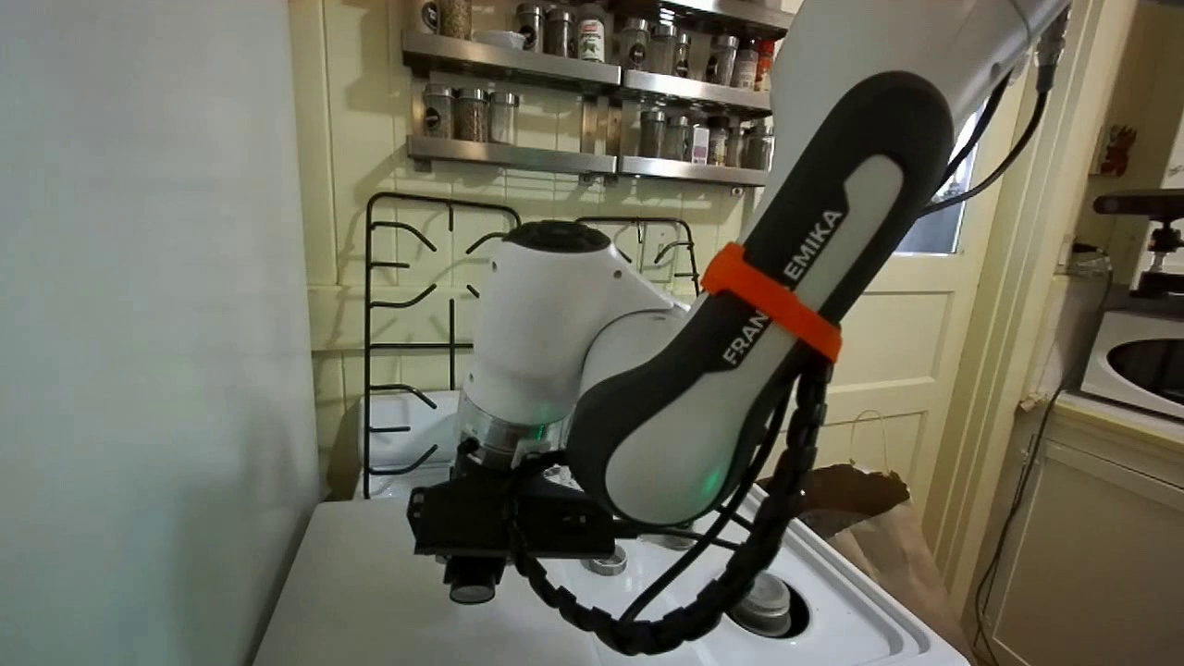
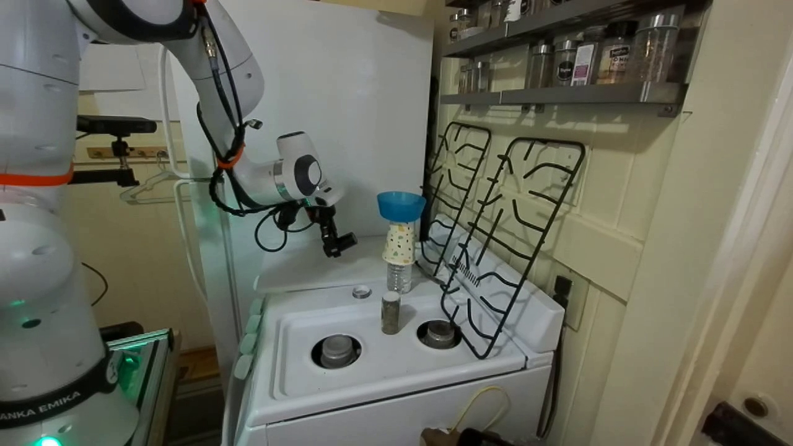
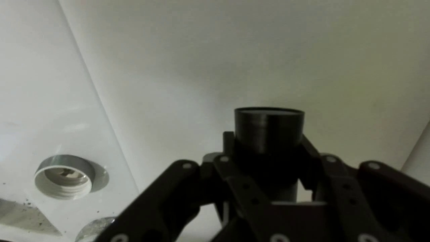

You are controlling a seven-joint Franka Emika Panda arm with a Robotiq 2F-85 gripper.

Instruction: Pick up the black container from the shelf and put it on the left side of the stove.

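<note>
One container (image 3: 268, 131): black, gripped by the tool (image 3: 268, 146), over what looks like the left side of the stove (image 2: 396, 354).
Carry: seemingly near its end, with setting down not yet done.
Set-down: should call for righting the container if it is tilted, which is hard to tell, lowering it gently until it meets the surface (image 1: 361, 587), then parting the fingers (image 3: 229, 143).
Tool: spread only the container's width, fingers pressing it from both sides; no contact with the surface shows.
</note>
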